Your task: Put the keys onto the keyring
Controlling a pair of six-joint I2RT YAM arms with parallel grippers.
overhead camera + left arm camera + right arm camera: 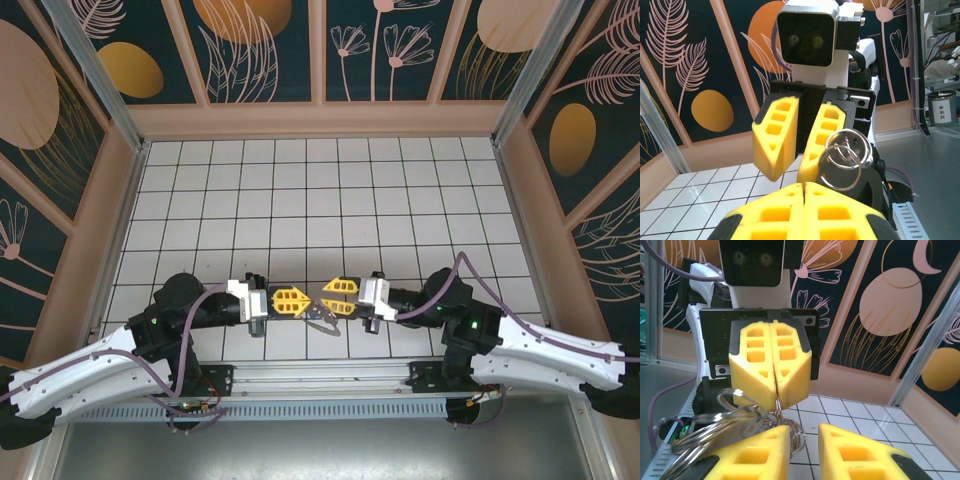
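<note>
My two grippers meet tip to tip high over the tiled floor near the front edge. The left gripper (305,300) (805,187) (775,400) is shut, and a thin wire loop of the keyring (776,407) comes out from between its pads. The keyring's silver rings (320,320) (847,150) (720,422) bunch together beside the outer face of one finger (825,135) of the right gripper. A dark flat piece (852,177) hangs behind the rings. The right gripper (326,298) (789,175) (804,432) stands open, with nothing in its gap. The keys are hidden.
White tiled floor (320,200) stretches away behind the grippers to the patterned walls (320,50). A metal rail (320,375) runs along the near edge between the two arm bases.
</note>
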